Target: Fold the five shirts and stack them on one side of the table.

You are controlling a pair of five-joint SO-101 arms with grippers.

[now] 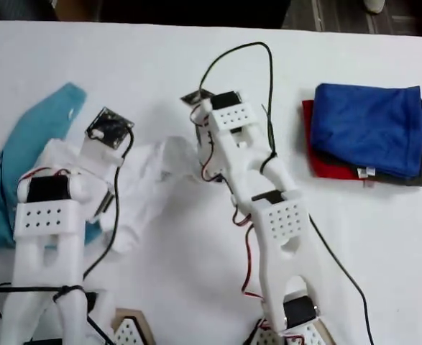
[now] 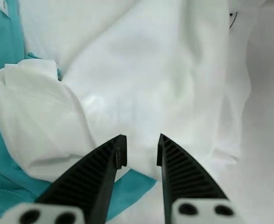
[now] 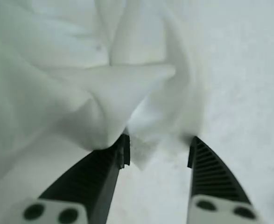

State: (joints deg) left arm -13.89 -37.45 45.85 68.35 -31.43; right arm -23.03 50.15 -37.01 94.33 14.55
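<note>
The surface (image 1: 383,251) is plain white, and a strip of dark floor (image 1: 340,13) shows past its far edge. A black cable (image 1: 270,72) loops over the surface from the right arm.

The white shirt (image 1: 149,183) lies crumpled in the middle, between the two arms. Its long axis seems to run diagonally from near the left arm's base towards the right arm's wrist, though its outline is hard to tell from the white surface. The teal shirt (image 1: 34,133) lies spread at the left side, partly under the white one, with one sleeve pointing towards the far edge.

On the right side a folded blue shirt (image 1: 365,126) tops a stack, with a red shirt (image 1: 326,169) and a dark shirt (image 1: 415,176) beneath. The stack's long axis runs across the surface. A small white tag (image 1: 367,172) sticks out at its near edge, its print too small to read.

The left gripper (image 2: 140,151) hangs over the white shirt with its fingers (image 2: 183,172) slightly apart, holding nothing. The right gripper (image 3: 158,151) has its fingers (image 3: 211,177) spread wide, with a bunched fold of white cloth at their tips.
</note>
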